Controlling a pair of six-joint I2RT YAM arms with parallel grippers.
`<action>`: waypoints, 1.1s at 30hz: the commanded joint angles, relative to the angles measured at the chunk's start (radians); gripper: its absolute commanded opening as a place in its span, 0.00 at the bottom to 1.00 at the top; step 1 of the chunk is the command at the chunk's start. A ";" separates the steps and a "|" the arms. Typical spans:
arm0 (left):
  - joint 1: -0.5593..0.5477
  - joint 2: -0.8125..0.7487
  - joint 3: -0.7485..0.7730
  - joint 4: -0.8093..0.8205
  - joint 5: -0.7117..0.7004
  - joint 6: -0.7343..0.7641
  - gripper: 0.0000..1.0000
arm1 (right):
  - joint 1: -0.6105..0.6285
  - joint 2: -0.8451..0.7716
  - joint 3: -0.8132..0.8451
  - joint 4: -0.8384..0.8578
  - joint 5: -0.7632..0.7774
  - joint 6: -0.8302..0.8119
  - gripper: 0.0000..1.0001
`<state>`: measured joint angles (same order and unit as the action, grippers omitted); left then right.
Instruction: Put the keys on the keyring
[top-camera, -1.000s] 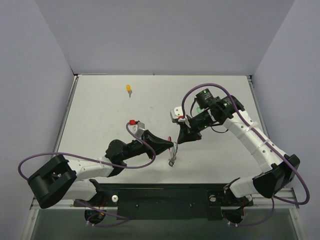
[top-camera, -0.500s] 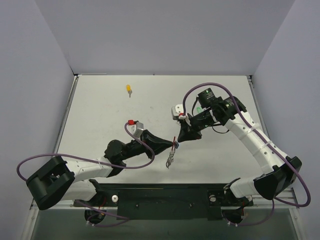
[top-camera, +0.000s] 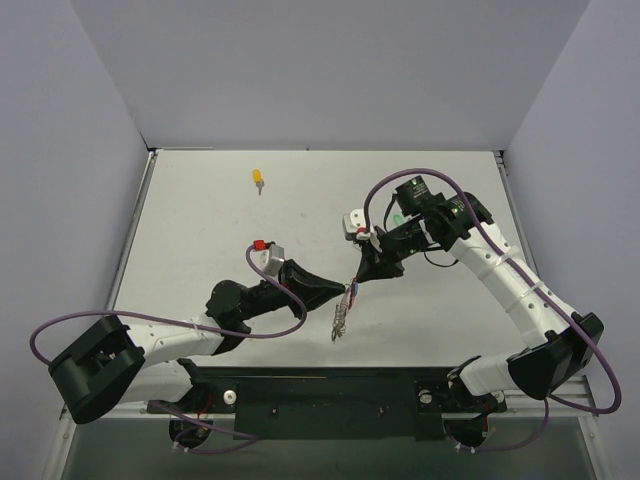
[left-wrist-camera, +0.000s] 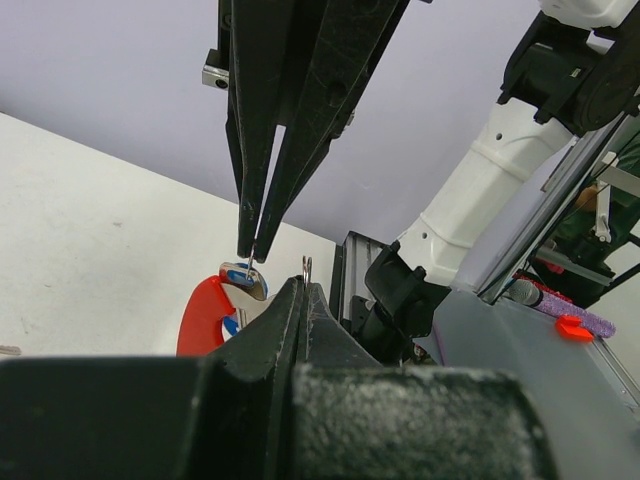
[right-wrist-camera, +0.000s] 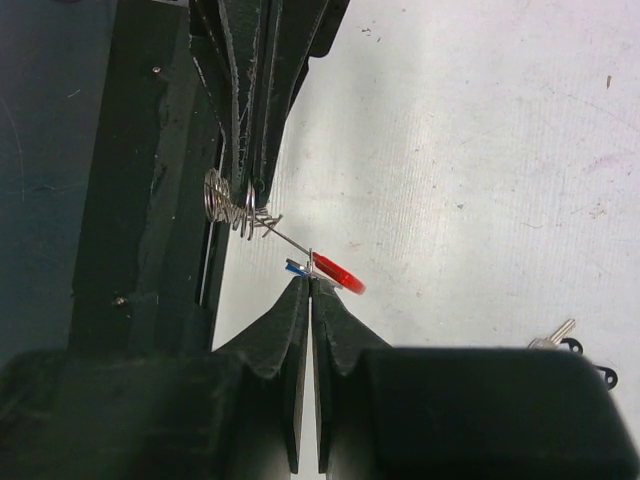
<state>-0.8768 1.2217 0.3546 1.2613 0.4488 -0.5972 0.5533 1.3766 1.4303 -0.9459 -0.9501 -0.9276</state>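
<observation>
Above the table's middle my two grippers meet tip to tip. My left gripper (top-camera: 349, 291) (left-wrist-camera: 303, 284) is shut on the keyring's thin silver wire, a loop of which pokes out between its tips. The keyring's (top-camera: 341, 318) small silver pieces hang below it, and its red arc (left-wrist-camera: 203, 315) (right-wrist-camera: 338, 271) lies just beyond. My right gripper (top-camera: 358, 279) (right-wrist-camera: 311, 280) is shut on the blue key (left-wrist-camera: 248, 279) (right-wrist-camera: 294, 267), right against the ring's wire beside the red arc. A yellow-headed key (top-camera: 259, 178) lies far back left on the table.
A key with a black head (right-wrist-camera: 562, 339) lies on the table, in the lower right corner of the right wrist view. The white table (top-camera: 200, 240) is walled by grey panels at the left, back and right. Purple cables loop over both arms.
Both grippers stay shut and together. The left arm has shifted slightly left, and the hanging silver pieces have swung a little down and left.
</observation>
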 joint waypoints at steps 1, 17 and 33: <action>0.007 -0.005 0.012 0.081 0.004 -0.016 0.00 | 0.007 -0.019 -0.004 -0.069 -0.068 -0.071 0.00; 0.016 0.001 0.021 0.075 0.005 -0.026 0.00 | 0.040 -0.002 0.029 -0.166 -0.081 -0.196 0.00; 0.015 0.052 0.038 0.130 0.048 -0.067 0.00 | 0.043 -0.004 0.010 -0.082 -0.049 -0.091 0.00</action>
<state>-0.8639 1.2697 0.3557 1.2690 0.4793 -0.6468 0.5861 1.3769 1.4311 -1.0298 -0.9836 -1.0363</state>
